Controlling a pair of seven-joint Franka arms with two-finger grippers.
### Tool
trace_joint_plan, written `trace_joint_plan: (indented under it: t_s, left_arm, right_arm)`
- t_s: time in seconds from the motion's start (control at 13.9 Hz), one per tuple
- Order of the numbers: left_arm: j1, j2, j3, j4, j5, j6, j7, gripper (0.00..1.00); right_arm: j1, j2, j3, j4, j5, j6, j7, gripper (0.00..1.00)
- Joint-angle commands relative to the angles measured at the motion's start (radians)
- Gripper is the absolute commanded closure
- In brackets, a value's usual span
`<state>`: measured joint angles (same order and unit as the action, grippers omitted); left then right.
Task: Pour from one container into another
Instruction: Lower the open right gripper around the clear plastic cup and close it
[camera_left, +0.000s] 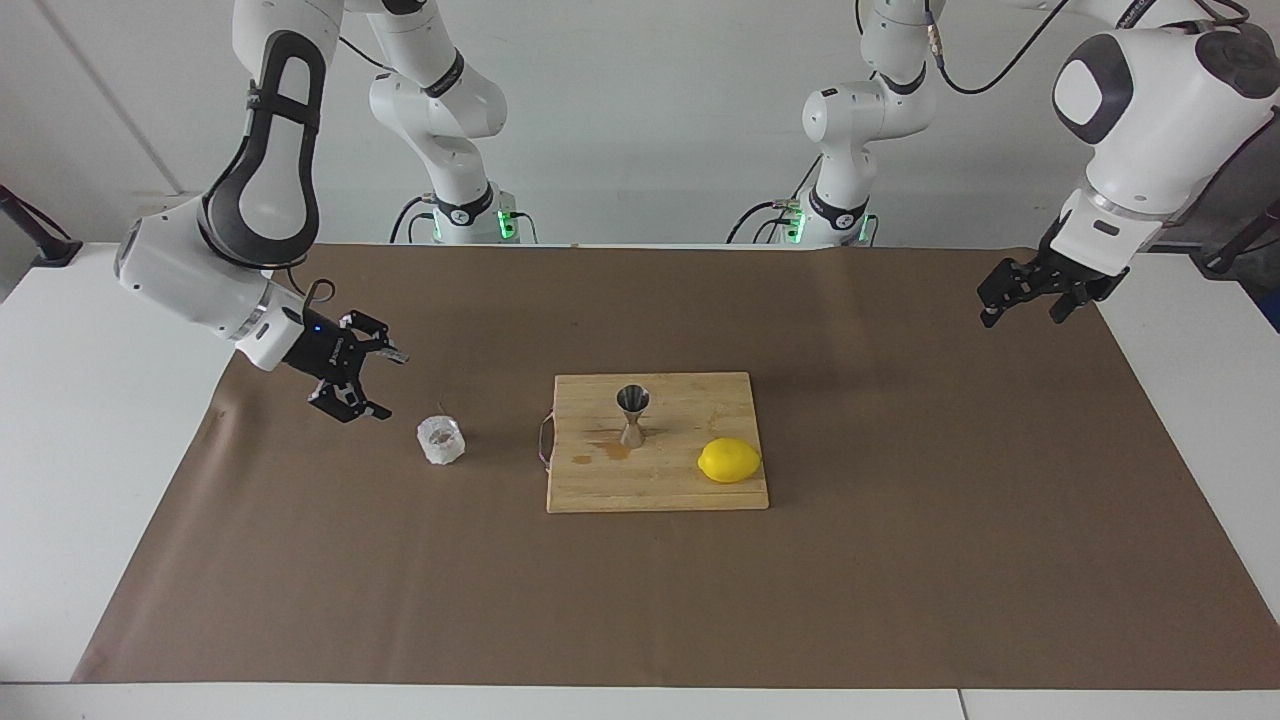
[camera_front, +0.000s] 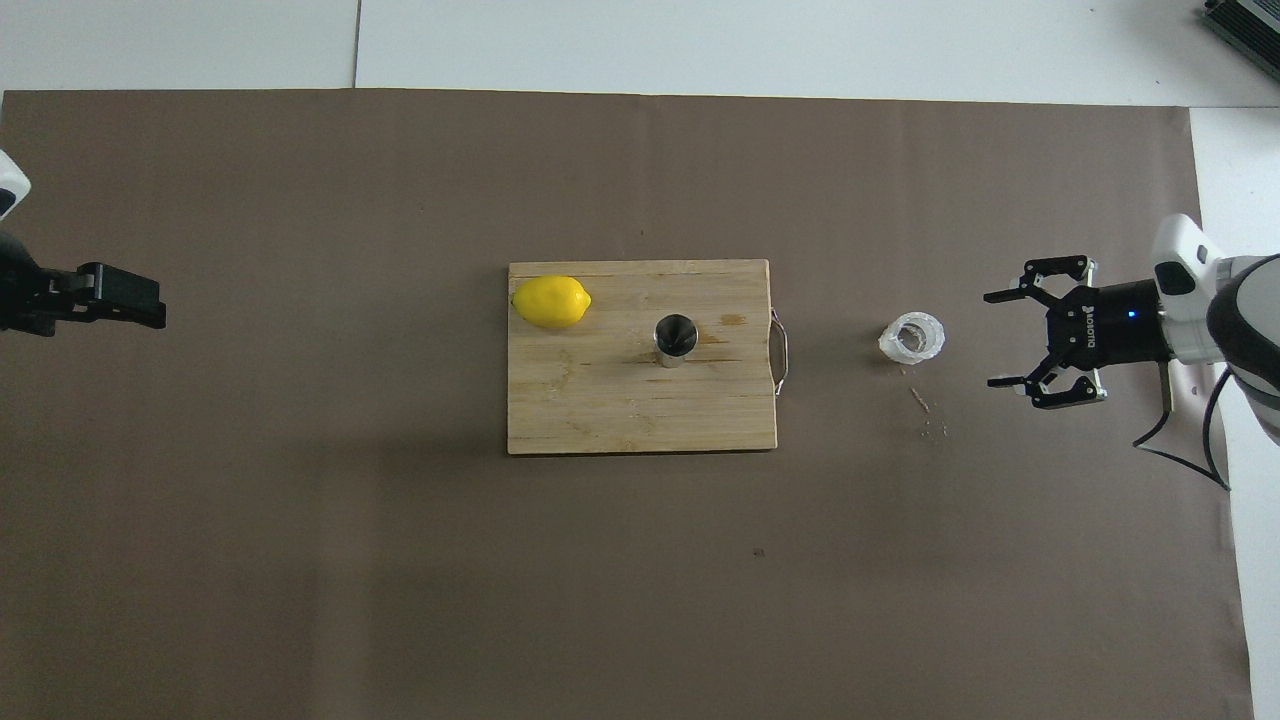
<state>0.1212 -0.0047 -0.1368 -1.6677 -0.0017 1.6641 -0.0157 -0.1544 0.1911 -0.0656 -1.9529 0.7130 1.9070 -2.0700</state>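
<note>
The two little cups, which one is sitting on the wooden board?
The shiny steel hourglass-shaped jigger stands on the wooden cutting board; the squat clear glass cup sits off it, on the brown paper.

Table (camera_left: 60, 420) bears brown paper (camera_left: 900, 560), board (camera_left: 600, 490), cup (camera_left: 441, 441).

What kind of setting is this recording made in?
Most likely a robotics lab bench staged as a small kitchen or bar corner: brown paper covers a white table, and a cutting board carries a steel jigger and a lemon.
</note>
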Motion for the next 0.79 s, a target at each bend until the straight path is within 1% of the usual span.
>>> trace_joint_plan:
  t_s: [0.0,0.14,0.29,0.36,0.43,0.58,0.65,0.72]
  left_arm:
    - [-0.006,-0.047,-0.007,0.012,0.025,-0.085,0.014,0.0]
    - [-0.008,-0.047,-0.026,0.054,0.038,-0.153,0.014,0.0]
    - [-0.003,-0.073,-0.035,0.014,0.037,-0.136,0.01,0.0]
    - [-0.003,-0.075,-0.035,0.011,0.037,-0.135,0.008,0.0]
    - [-0.006,-0.074,-0.035,0.014,0.037,-0.133,0.007,0.0]
    - [-0.005,-0.07,-0.035,0.022,0.0,-0.115,0.003,0.0]
    - [0.0,-0.064,-0.03,0.038,-0.039,-0.115,-0.001,0.0]
    - [-0.001,-0.057,-0.03,0.064,-0.053,-0.138,-0.006,0.0]
  right_arm:
    - [-0.025,0.027,0.009,-0.012,0.068,0.014,-0.091,0.0]
    - [-0.037,0.063,0.009,-0.011,0.113,0.009,-0.148,0.0]
    - [-0.066,0.118,0.01,0.002,0.166,-0.003,-0.206,0.0]
    - [-0.082,0.146,0.01,0.011,0.189,-0.008,-0.229,0.0]
    - [-0.082,0.157,0.012,0.018,0.201,-0.008,-0.237,0.0]
    - [-0.074,0.183,0.015,0.041,0.203,-0.002,-0.243,0.0]
    - [-0.068,0.2,0.015,0.054,0.204,0.001,-0.257,0.0]
    - [-0.065,0.215,0.016,0.052,0.21,0.006,-0.259,0.0]
